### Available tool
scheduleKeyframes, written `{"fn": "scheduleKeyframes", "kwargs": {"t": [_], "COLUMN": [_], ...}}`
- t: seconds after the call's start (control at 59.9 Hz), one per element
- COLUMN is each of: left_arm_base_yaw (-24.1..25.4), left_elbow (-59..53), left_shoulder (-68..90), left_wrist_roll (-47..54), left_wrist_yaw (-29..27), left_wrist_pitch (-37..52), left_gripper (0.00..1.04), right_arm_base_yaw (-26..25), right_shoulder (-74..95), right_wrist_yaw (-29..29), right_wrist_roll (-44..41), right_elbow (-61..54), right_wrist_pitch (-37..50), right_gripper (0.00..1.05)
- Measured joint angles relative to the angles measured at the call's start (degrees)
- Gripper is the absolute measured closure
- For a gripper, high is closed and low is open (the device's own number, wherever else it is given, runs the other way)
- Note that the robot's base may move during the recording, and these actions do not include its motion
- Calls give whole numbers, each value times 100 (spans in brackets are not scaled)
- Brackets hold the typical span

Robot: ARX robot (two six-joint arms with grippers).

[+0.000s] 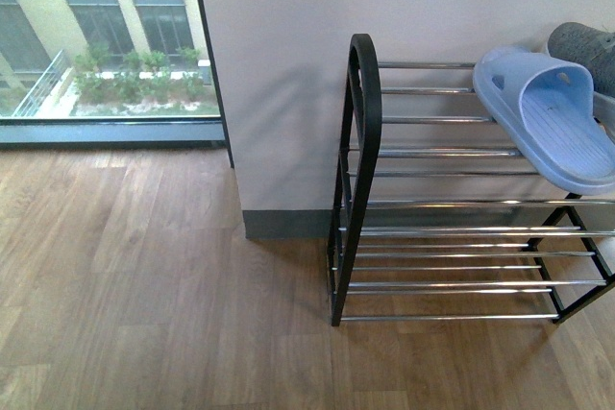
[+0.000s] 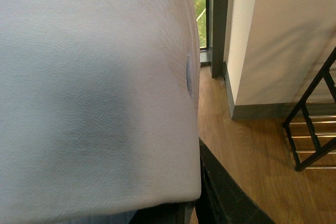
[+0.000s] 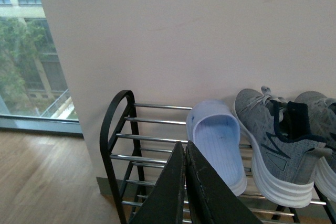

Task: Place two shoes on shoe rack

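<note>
— Shoes first: how many do you count?

— Two grey sneakers (image 3: pixel 270 142), side by side on the top tier of the shoe rack (image 1: pixel 360 180), toes to the wall; the second one (image 3: pixel 321 124) is cut by the picture's edge in the right wrist view. One pale blue slipper (image 3: pixel 218 142) sits just beside them on the same tier, nearer the rack's black end frame. In the front view only the slipper (image 1: pixel 553 117) and a bit of one sneaker (image 1: pixel 584 45) show.

— And the rack itself?

— One rack, chrome rods across black uprights, standing on the wooden floor (image 1: pixel 144 276) against the wall (image 1: pixel 288 74). Its lower tiers hold nothing that I can see.

— Where are the hands?

— The right hand (image 3: pixel 185 182) hangs in front of the rack, its dark fingers pressed together with nothing between them, apart from the shoes, which lie beyond it and to the side. The left wrist view is mostly filled by a pale, textured surface (image 2: pixel 94 87), possibly a second slipper; of the left hand only a dark part shows, and I cannot tell whether it grips anything.
</note>
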Motion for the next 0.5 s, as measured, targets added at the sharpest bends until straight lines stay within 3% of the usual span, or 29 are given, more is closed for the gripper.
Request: {"fn": "scheduleKeyframes", "kwargs": {"t": [0.501], "left_arm_base_yaw": [0], "left_elbow": [0], "left_shoulder": [0], "left_wrist_roll": [0], "left_wrist_yaw": [2], "left_wrist_pitch": [0], "left_gripper": [103], "right_arm_base_yaw": [9], "right_shoulder": [-1067], "right_wrist_yaw": [0], "right_wrist_roll": [0], "right_elbow": [-2], "right_wrist_pitch": [-1049], "right_gripper": [103]}}
